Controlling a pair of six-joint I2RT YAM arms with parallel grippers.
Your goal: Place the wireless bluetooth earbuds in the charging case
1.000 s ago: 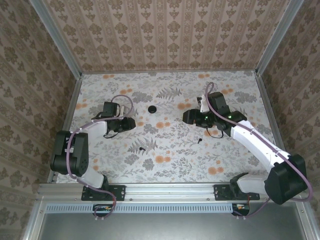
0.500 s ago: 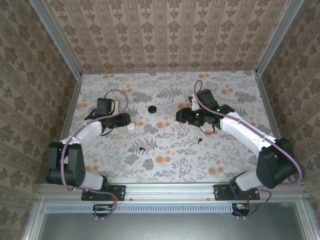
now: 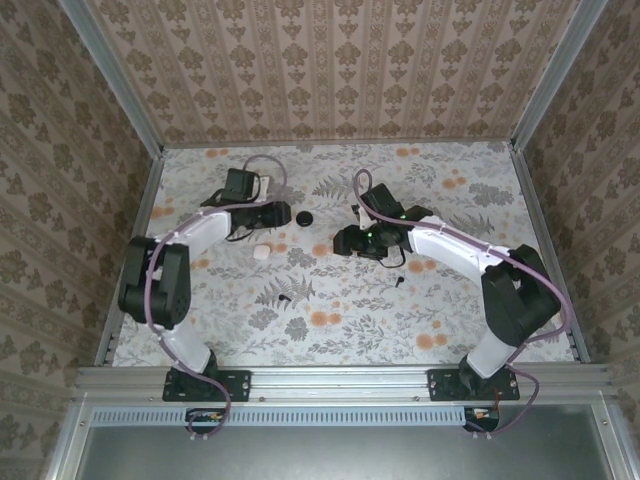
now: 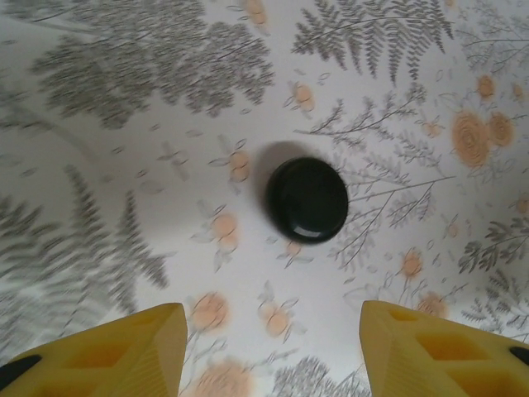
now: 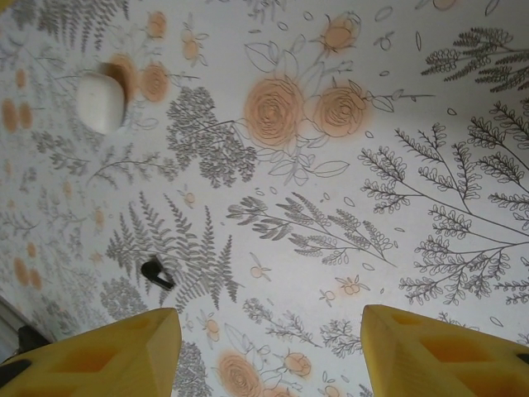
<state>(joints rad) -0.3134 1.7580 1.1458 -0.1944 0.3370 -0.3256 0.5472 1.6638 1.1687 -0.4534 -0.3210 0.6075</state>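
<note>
Risk: both earbuds are tiny and lie loose on the patterned desk [image 3: 470, 300], one earbud [image 3: 283, 298] left of centre and the other earbud [image 3: 397, 281] right of centre, well apart, neither held. A pincer closing off-centre would probably flick one away rather than pinch it, and the dark fern print could hide it. The two pincers sit near each other at mid-desk, so a crossing reach risks arm contact. I cannot tell whether the black disc [image 4: 307, 200] or the white oval piece [image 5: 101, 102] is the charging case. Choosing wrongly would waste the approach. Pose: the left arm is folded inward and stretched toward the far centre. The left pincer [image 4: 271, 335] is spread wide and empty, and hovers with the disc ahead between its fingers, not touching. The right arm reaches left across the centre. The right pincer [image 5: 271, 335] is also spread and empty above bare desk, with an earbud [image 5: 155, 274] off to the left of its gap.
</note>
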